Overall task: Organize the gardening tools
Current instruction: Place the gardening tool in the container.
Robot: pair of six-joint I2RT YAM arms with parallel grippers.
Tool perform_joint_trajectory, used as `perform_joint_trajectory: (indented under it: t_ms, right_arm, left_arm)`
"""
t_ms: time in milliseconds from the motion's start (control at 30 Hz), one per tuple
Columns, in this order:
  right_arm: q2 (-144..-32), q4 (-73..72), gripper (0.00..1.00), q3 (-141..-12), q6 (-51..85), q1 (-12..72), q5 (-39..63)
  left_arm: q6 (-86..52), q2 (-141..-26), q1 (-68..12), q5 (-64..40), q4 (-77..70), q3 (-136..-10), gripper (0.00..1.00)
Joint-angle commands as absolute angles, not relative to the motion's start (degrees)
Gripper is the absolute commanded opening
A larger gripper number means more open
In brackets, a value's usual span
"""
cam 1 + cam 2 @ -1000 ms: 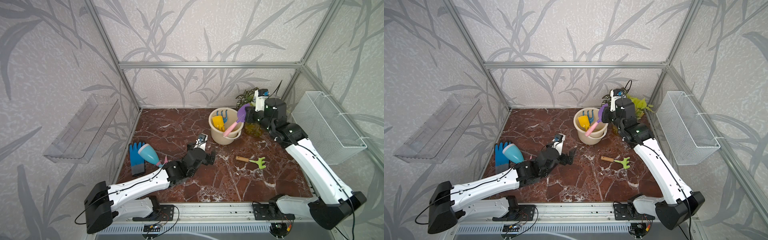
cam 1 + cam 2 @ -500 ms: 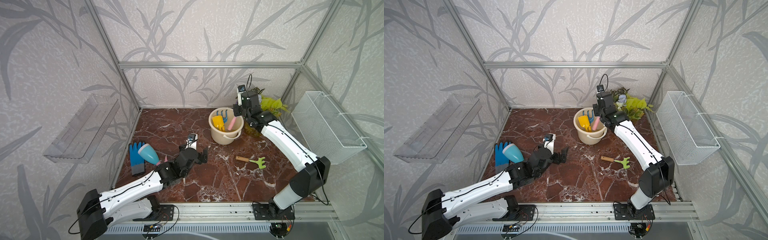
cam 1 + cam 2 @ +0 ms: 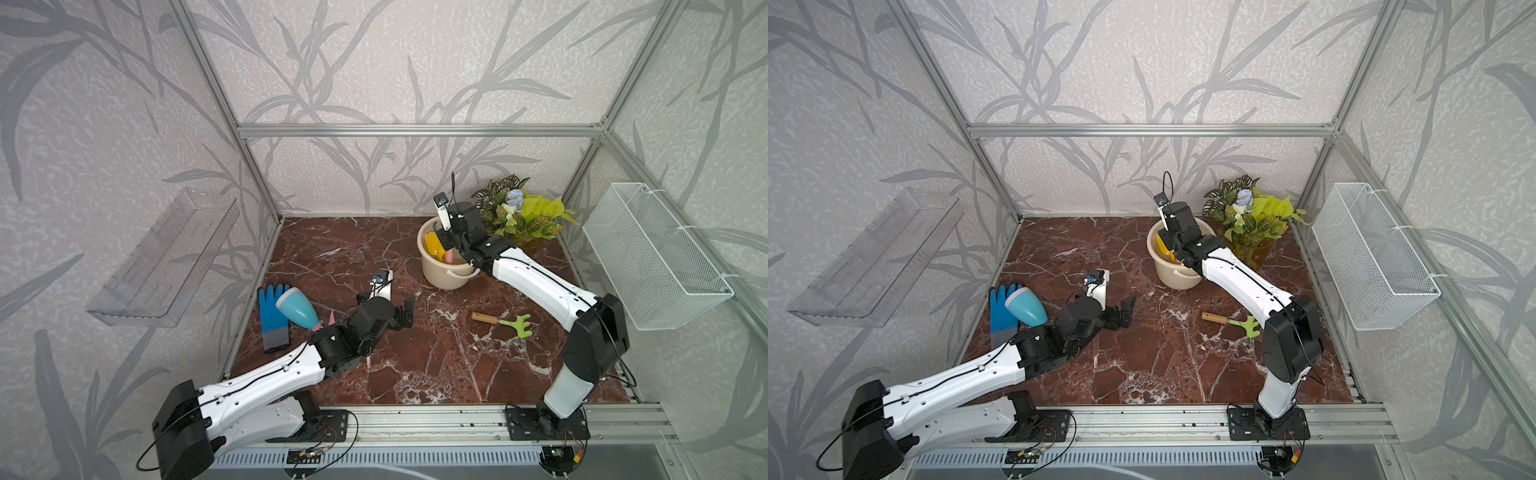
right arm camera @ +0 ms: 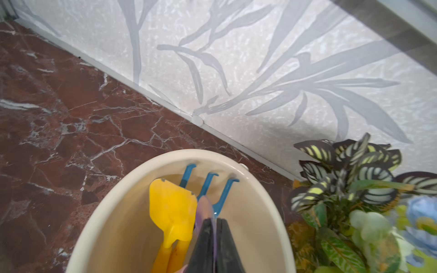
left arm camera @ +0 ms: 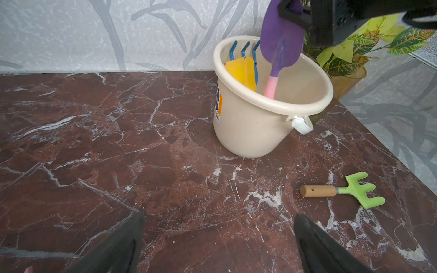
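Now, closest to us, the left gripper [image 3: 405,314] hangs well above the brown table [image 5: 94,141] with its jaws wide open and nothing in them. It is in about the same spot as a second ago. Just beside its arm, the light-blue spray bottle [image 3: 297,307] lies on its side, partly over the blue glove [image 3: 270,320]. A bit further on, the green rake [image 5: 340,190] lies flat on the table all alone. At the back is the big change. A second ago the purple trowel [image 5: 281,40] was up in the air, tilted over the cream bucket [image 5: 248,127]. Now its pink handle is down inside the bucket, next to the yellow shovel [image 4: 172,208] and the blue fork [image 4: 208,182]. The right gripper [image 4: 215,221] is shut tight on the purple blade, so the trowel is not let go yet. I cannot tell if the handle touches the bottom. I think three tools are almost put away. The right gripper needs to open next, and the rake and spray bottle are left to tidy.
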State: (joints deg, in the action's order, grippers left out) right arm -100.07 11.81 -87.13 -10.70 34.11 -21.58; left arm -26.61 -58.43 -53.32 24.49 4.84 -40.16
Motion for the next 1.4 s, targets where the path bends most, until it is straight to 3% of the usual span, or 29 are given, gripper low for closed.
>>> perform_joint_trajectory:
  t_ms: [0, 300, 400, 467, 700, 900, 1067, 1367]
  right_arm:
    - [-100.07, 8.07, 0.00, -85.43, -11.95, 35.04, -19.68]
    - [-102.68, 11.40, 0.09, -87.00, -11.62, 35.85, -16.12]
    - [-102.83, 11.78, 0.32, -87.69, -11.03, 35.86, -15.86]
    - [-102.58, 12.04, 0.42, -88.17, -10.74, 36.07, -16.09]
    - [-98.00, 12.72, 0.62, -89.26, -9.87, 36.39, -17.93]
    - [-88.96, 20.27, 0.70, -90.06, -3.26, 36.39, -22.17]
    - [-77.64, 31.53, 0.77, -85.19, 9.88, 34.43, -23.91]
    - [-56.96, 42.84, 0.78, -64.14, 31.81, 26.66, -16.25]
  left_arm:
    - [-26.85, -56.73, -52.87, 24.06, 5.21, -39.59, 1.00]
    - [-27.04, -56.10, -52.58, 23.83, 4.67, -38.84, 1.00]
    - [-26.98, -56.08, -52.48, 23.80, 4.83, -38.66, 1.00]
    - [-26.94, -55.99, -52.43, 23.80, 5.01, -38.67, 1.00]
    - [-26.14, -55.79, -51.96, 23.58, 4.68, -39.04, 1.00]
    - [-25.74, -57.07, -51.77, 22.72, 4.59, -40.61, 1.00]
    - [-25.07, -58.91, -51.81, 21.30, 4.26, -42.13, 1.00]
    - [-25.23, -62.73, -51.68, 18.91, 1.35, -43.72, 1.00]
